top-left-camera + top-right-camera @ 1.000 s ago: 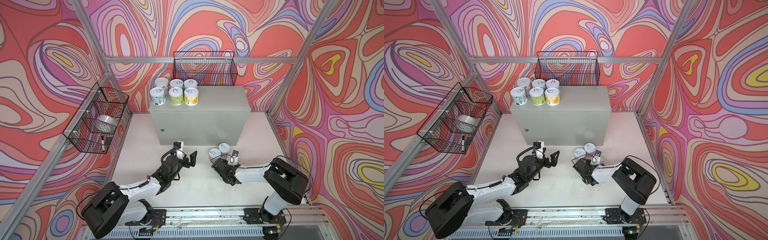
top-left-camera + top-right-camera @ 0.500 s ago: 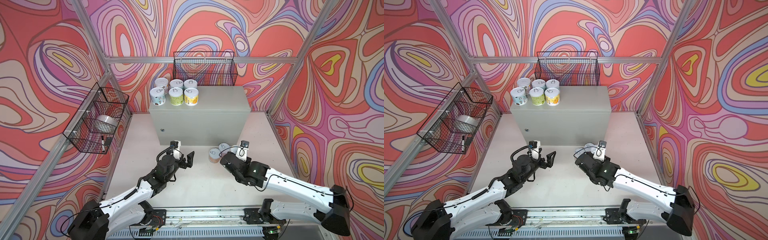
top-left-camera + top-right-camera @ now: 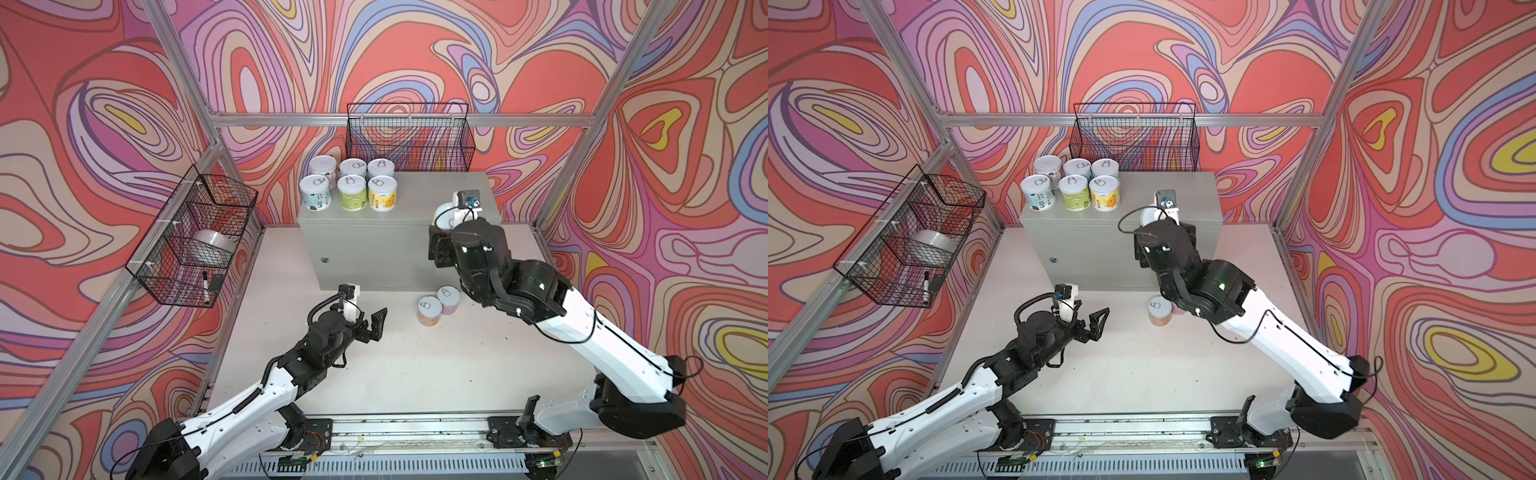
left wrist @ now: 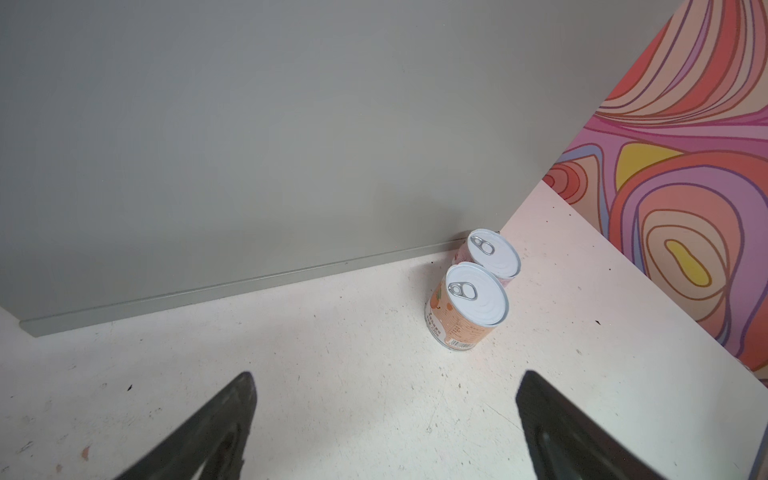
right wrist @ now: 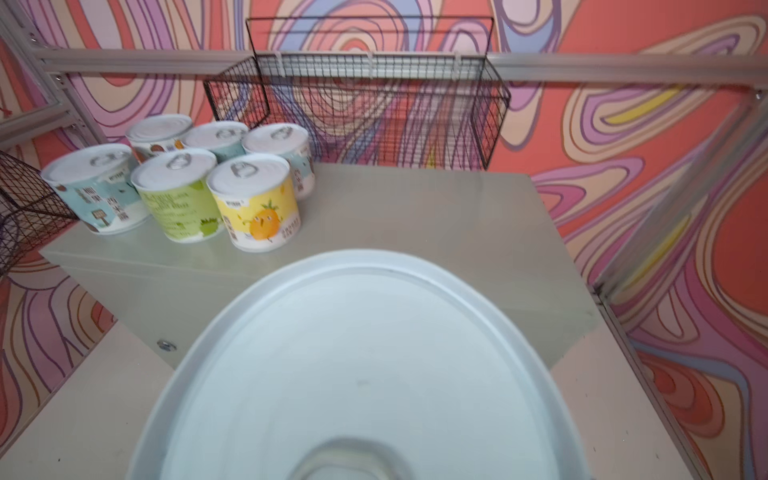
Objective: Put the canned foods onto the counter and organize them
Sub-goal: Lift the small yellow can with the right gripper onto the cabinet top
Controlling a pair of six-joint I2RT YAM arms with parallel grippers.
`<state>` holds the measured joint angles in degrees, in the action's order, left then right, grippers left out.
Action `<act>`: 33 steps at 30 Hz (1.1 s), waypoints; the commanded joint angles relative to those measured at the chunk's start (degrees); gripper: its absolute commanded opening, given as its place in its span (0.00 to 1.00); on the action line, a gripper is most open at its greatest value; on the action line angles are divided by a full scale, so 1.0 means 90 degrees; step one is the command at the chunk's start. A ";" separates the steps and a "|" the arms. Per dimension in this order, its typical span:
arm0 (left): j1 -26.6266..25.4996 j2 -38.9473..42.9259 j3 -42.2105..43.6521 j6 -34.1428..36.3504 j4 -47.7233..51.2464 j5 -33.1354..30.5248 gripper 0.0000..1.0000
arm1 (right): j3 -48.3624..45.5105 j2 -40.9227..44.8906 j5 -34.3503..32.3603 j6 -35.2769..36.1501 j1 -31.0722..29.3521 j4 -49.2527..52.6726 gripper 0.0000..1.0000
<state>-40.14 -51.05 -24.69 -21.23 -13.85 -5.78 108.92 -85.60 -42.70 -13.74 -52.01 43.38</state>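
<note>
Several cans (image 3: 353,187) stand in two rows on the left rear of the light-grey counter (image 3: 436,195); the right wrist view shows the cans (image 5: 253,203) too. My right gripper (image 3: 444,226) is raised at the counter's front right edge, shut on a can (image 3: 442,214) whose white lid (image 5: 365,365) fills the right wrist view. An orange can (image 3: 429,311) and a pink can (image 3: 449,298) stand touching on the floor by the counter's base, with the orange can (image 4: 469,307) ahead of my left gripper (image 4: 384,399). That left gripper (image 3: 368,322) hovers low, open and empty.
An empty black wire basket (image 3: 409,139) hangs on the back wall just behind the counter. A second wire basket (image 3: 195,237) on the left wall holds a silvery roll and a marker. Aluminium frame posts (image 3: 582,145) edge the white floor.
My right arm has risen from the floor beside the two cans to the counter's front right edge, carrying a can. The left arm has drawn back slightly, still open.
</note>
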 commanded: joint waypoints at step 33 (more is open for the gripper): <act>-0.0010 0.0642 0.0068 0.0142 0.0483 -0.0307 1.00 | 0.1774 -0.3034 0.2254 0.0487 0.1987 -0.1391 0.36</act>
<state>-40.14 -46.09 -24.64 -20.58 -10.87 -7.49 124.84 -112.99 -22.87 -8.64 -34.41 32.53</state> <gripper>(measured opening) 0.999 0.776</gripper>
